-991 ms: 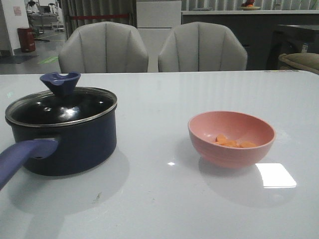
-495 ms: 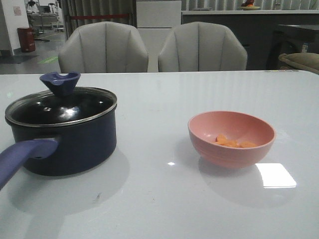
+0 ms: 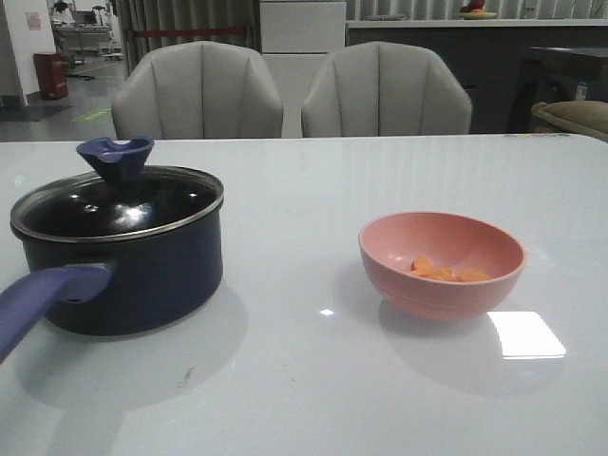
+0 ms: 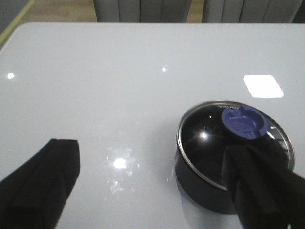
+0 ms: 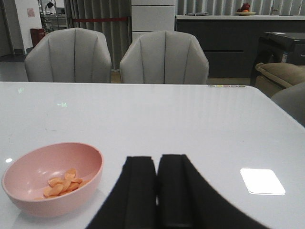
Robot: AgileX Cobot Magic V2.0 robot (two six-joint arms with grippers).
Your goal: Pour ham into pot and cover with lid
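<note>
Step in hand: start of task, nothing grasped. The lid [image 3: 119,201] sits closed on the pot [image 3: 123,271], knob [image 3: 115,158] up, pot handle [image 3: 43,294] pointing toward the robot, on the left of the tabletop [image 3: 313,380]. The ham [image 3: 445,272] lies in the pink bowl [image 3: 442,264], well apart to the right.

Left end effector [image 4: 157,191]: released, fingers [image 4: 40,183] spread wide, hovering above and beside the pot, one finger overlapping the lid's edge in its wrist view. Right end effector [image 5: 156,191]: clenched, empty, near the bowl but not touching it.

Judgement: the lid must come off first. Next move calls for the left end effector to centre over the knob, descend and close on it, then lift.

Writing: a short printed mark on the lid glass near the knob, too blurred to read.
</note>
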